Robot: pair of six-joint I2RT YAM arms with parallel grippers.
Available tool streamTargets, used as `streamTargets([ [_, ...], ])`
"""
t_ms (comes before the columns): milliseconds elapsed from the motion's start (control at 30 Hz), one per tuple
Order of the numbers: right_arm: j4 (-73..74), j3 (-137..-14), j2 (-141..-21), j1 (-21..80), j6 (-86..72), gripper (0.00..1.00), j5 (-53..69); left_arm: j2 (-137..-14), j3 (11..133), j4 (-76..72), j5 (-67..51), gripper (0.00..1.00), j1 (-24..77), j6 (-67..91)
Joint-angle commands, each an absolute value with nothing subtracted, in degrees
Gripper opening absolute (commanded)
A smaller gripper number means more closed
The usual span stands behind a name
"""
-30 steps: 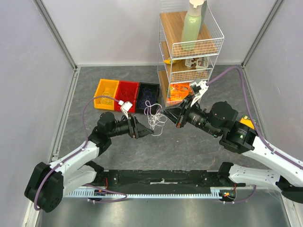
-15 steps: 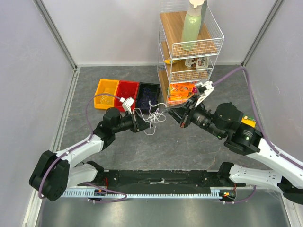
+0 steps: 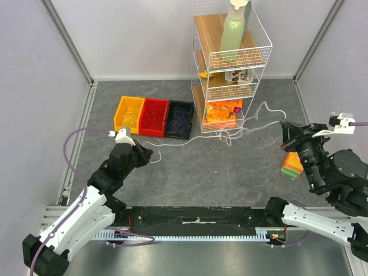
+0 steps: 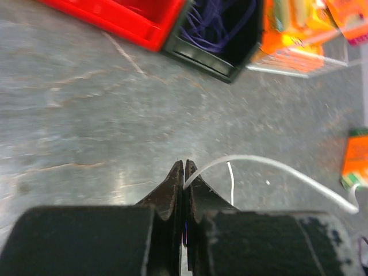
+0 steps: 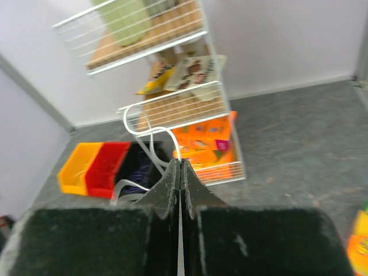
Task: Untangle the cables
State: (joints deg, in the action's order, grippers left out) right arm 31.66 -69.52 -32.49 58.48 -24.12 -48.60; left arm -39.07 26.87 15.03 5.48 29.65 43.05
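The white cable [image 3: 172,143] runs left to right across the grey table [image 3: 218,172], almost level. One end is pinched in the clenched left gripper [image 3: 145,154] just in front of the three bins [image 3: 154,117], it kinks into loose loops at the foot of the wire shelf [image 3: 238,57], and the other end is in the right gripper [image 3: 286,131], clamped on it near the right wall [image 3: 339,69]. The table is bare in front of the cable, bins and shelf stand close behind it, and an orange box [image 3: 292,165] sits just beside the right gripper.
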Motion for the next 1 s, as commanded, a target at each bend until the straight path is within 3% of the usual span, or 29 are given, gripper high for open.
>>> streamTargets([
  [0,37.79,-68.64,-30.15,58.36,-21.18,0.00,-61.69,-33.76,31.72,27.23,23.53,0.02,29.53,44.29],
  [267,42.18,-68.29,-27.86,58.36,-21.71,0.00,-64.59,-30.76,39.72,32.52,36.02,0.02,29.44,39.92],
  [467,50.71,-72.07,-26.11,58.36,-28.29,0.00,-74.52,-26.82,46.57,37.27,52.71,0.02,29.53,34.38],
  [767,49.31,-72.07,-23.11,58.62,-25.94,0.00,-71.72,-22.23,48.34,32.26,51.69,0.02,29.53,25.76],
  [967,53.70,-77.34,-21.72,58.53,-25.75,0.00,-74.36,-22.86,50.71,31.30,57.38,0.02,29.53,20.49],
])
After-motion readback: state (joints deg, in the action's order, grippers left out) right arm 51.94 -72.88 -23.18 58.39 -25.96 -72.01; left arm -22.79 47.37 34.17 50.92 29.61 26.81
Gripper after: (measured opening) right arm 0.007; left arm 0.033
